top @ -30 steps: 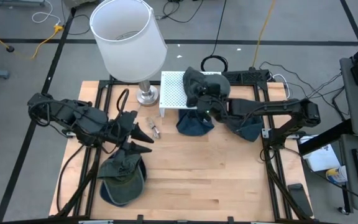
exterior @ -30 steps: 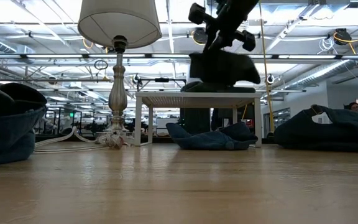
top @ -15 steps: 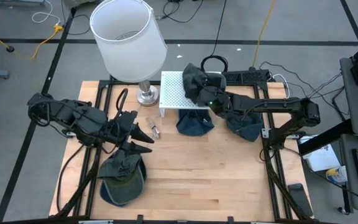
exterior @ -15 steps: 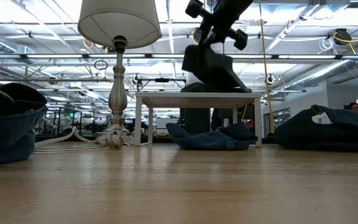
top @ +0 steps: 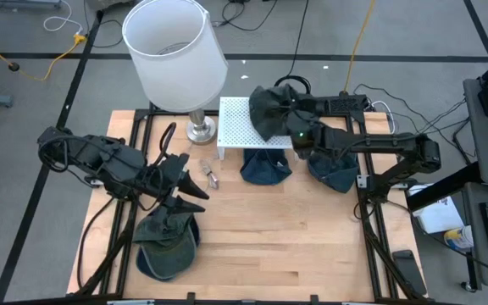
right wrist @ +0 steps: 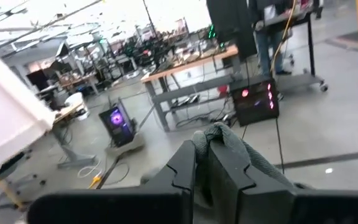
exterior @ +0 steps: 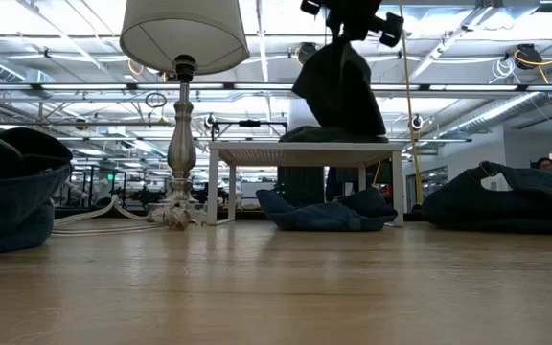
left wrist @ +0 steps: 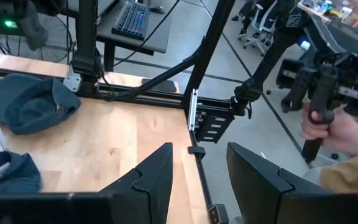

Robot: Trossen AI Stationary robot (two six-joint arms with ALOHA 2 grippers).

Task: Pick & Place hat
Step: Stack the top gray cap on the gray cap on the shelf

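- The right pincer [top: 291, 119] is above the right part of the white perforated metal shelf [top: 237, 125], closed on a dark green fabric hat [top: 269, 112].
- In the low view this hat [exterior: 341, 91] hangs from the pincer [exterior: 351, 29], and its lower edge is on the shelf top [exterior: 257, 149] or just over it; I cannot tell which.
- The right wrist view shows the fabric [right wrist: 219, 140] pinched between the two dark fingers [right wrist: 185, 168].
- A dark blue hat [top: 265, 168] lies on the wooden worktop [top: 278, 237] under the shelf, and another dark blue hat [top: 333, 169] lies just right of it, below the right arm.
- A table lamp with a white shade [top: 174, 52] stands left of the shelf; a small object [top: 210, 176] lies near its base.
- The left pincer [top: 191, 185] is open and holds nothing, over the near left part, well above the height of a green-and-blue hat [top: 168, 241].
- Only the left wrist view shows a person's hand [left wrist: 337, 130] on a dark handle beyond the worktop.
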